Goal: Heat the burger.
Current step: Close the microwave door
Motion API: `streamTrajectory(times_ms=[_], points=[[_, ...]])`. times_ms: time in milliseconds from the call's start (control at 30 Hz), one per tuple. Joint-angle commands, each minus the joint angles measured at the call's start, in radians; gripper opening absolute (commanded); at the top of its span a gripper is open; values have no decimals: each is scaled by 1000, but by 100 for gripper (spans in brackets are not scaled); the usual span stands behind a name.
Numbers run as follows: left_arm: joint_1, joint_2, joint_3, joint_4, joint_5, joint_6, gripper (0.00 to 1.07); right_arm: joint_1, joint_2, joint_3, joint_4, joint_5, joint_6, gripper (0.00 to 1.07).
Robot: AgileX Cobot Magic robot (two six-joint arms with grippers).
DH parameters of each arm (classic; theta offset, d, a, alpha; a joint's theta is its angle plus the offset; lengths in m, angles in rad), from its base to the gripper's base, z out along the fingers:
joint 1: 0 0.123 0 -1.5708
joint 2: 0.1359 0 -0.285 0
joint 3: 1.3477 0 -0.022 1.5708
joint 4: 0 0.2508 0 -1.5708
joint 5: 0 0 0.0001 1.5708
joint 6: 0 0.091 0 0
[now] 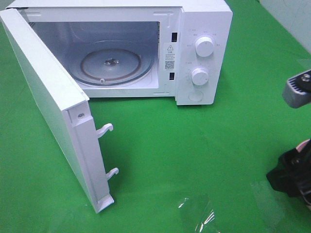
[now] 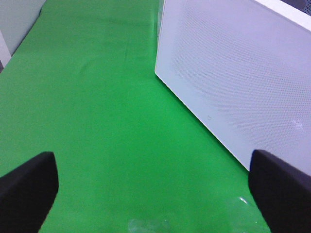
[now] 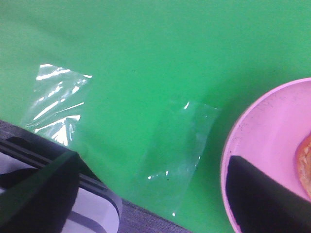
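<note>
I see the microwave (image 1: 194, 53) with its door (image 1: 53, 111) swung wide and the glass turntable (image 1: 111, 65) bare. My left gripper (image 2: 155, 194) hangs over the green cloth (image 2: 97, 121) beside the door, fingers spread wide around nothing. My right gripper (image 3: 155, 194) also stands wide, one finger over the pink plate (image 3: 262, 141). An orange-brown sliver at the plate's edge may be the burger (image 3: 305, 165); too little shows to be sure.

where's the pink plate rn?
The right wrist view shows the pink plate: on the green cloth beside a clear plastic patch, partly under the right claw. Partly seen in the exterior high view.
</note>
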Motion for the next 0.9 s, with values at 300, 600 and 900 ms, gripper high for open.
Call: streamTrajectory(times_ms=[300,600,900], points=[[2,-6,3,-2,-7,-1,99,-3,-293,0,35,134,-74,78],[2,-6,3,-2,-7,-1,99,-7,-463,1,30,183,-86,76],[2,-6,3,-2,-7,-1,99,-239,-590,1,41,161,-182,76]])
